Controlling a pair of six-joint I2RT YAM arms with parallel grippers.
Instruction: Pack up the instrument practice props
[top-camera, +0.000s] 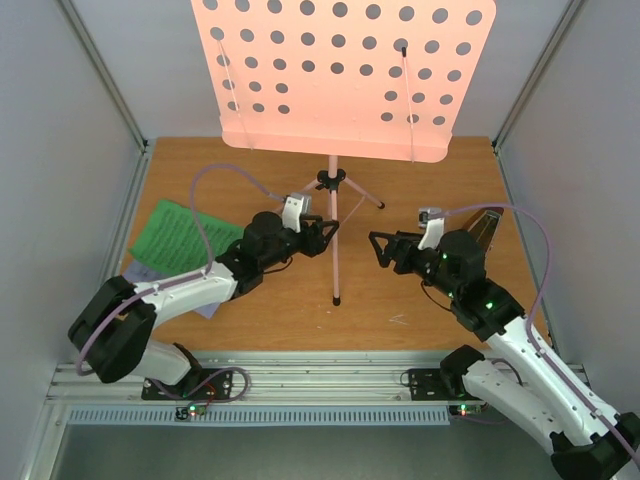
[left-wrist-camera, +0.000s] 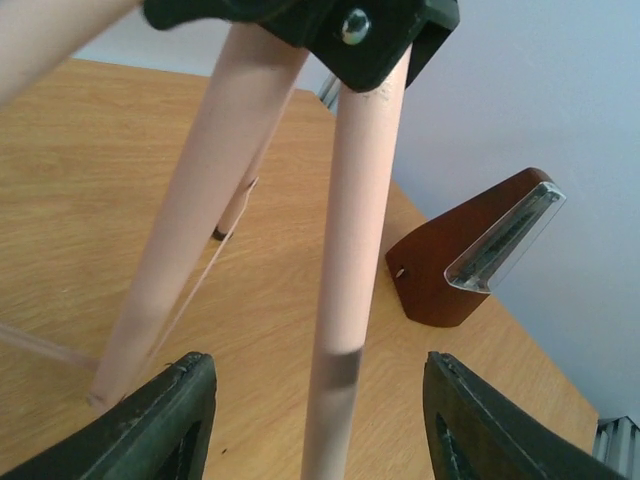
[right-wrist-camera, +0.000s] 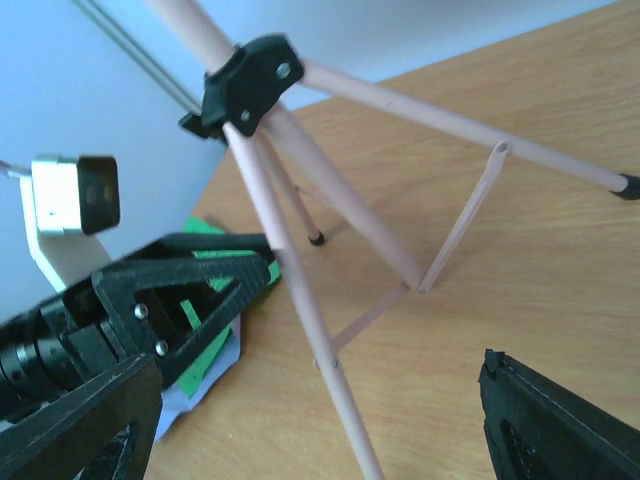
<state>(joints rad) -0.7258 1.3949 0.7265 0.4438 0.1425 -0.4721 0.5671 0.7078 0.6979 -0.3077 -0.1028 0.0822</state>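
Looks like the grasp on the pink music stand. Straddles its front leg with left fingers partly open, touching nothing; right fingers wide apart, empty, opposite. Calls next for closing squarely, without tipping.

Wooden table: pink tripod music stand stands at centre frame; green music sheets lie centre-left; reddish-brown metronome stands centre-right.

Top camera looks down from above and behind me at six o'clock; my left wrist camera faces three o'clock, right faces nine, both low, close, sharing the legs of the music stand.
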